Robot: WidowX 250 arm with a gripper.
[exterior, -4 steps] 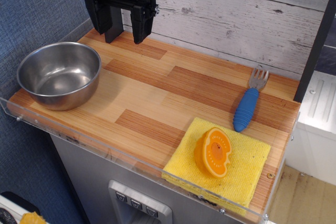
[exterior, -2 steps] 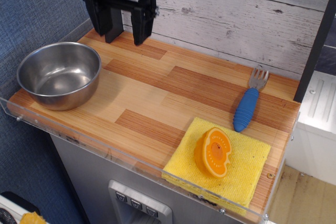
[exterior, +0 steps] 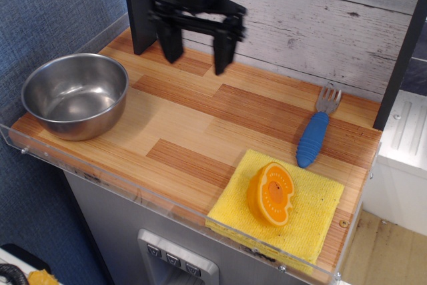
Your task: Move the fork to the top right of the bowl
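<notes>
The fork (exterior: 315, 133) has a ribbed blue handle and silver tines pointing to the back wall. It lies flat at the right end of the wooden counter. The steel bowl (exterior: 75, 95) stands at the left front, empty. My black gripper (exterior: 195, 60) hangs above the back middle of the counter, between bowl and fork, well left of the fork. Its two fingers point down, spread apart, with nothing between them.
A yellow cloth (exterior: 280, 208) lies at the front right with an orange half-round toy fruit (exterior: 271, 193) on it, just in front of the fork. A clear plastic lip (exterior: 133, 188) runs along the counter's front edge. A plank wall (exterior: 320, 25) closes the back.
My gripper has moved right along the back of the counter, from above the bowl's far side toward the middle. It stays open. The fork and bowl have not moved.
</notes>
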